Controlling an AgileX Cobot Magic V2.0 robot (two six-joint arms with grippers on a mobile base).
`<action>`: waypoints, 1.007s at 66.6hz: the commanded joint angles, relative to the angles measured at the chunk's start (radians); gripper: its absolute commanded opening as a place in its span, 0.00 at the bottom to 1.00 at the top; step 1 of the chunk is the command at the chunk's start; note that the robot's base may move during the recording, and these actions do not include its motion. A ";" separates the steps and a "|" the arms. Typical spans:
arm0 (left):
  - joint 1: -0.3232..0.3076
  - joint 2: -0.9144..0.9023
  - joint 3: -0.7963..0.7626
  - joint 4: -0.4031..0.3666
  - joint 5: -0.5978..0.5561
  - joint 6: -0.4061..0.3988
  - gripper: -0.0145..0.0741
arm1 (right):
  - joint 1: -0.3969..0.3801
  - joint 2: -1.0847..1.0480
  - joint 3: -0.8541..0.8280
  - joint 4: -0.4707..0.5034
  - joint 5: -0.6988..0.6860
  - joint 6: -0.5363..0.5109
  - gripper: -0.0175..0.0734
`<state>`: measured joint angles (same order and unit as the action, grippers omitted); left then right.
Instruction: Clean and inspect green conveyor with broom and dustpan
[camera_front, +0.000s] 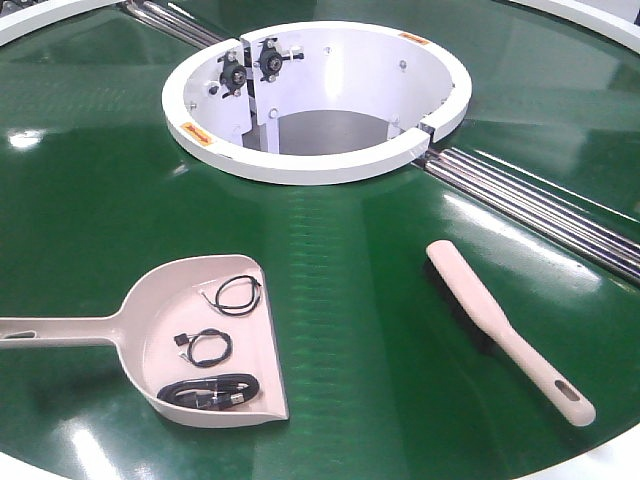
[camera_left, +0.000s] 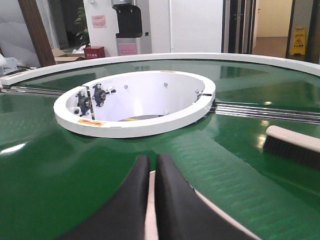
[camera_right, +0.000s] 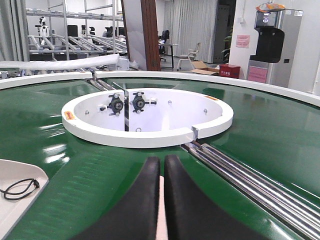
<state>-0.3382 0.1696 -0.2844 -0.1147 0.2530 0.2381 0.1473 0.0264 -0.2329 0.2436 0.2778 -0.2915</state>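
The dustpan lies flat at the near left of the green conveyor, holding three coiled black cables; the broom lies at the near right, well apart from it; left gripper fingers pressed together, empty; right gripper likewise pressed together; white ring opening beyond.

left hand: smooth black curved fingers | right hand: same glossy black rounded fingers
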 joint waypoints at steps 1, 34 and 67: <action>-0.004 0.015 -0.026 -0.014 -0.077 -0.008 0.15 | -0.004 0.013 -0.026 0.002 -0.076 -0.002 0.18; -0.004 0.014 -0.012 -0.010 -0.081 -0.008 0.15 | -0.004 0.013 -0.026 0.002 -0.076 -0.002 0.18; 0.224 -0.200 0.323 0.073 -0.201 -0.091 0.15 | -0.004 0.013 -0.026 0.002 -0.075 -0.002 0.18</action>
<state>-0.1321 -0.0040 0.0253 -0.0622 0.1065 0.1859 0.1473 0.0264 -0.2329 0.2436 0.2778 -0.2915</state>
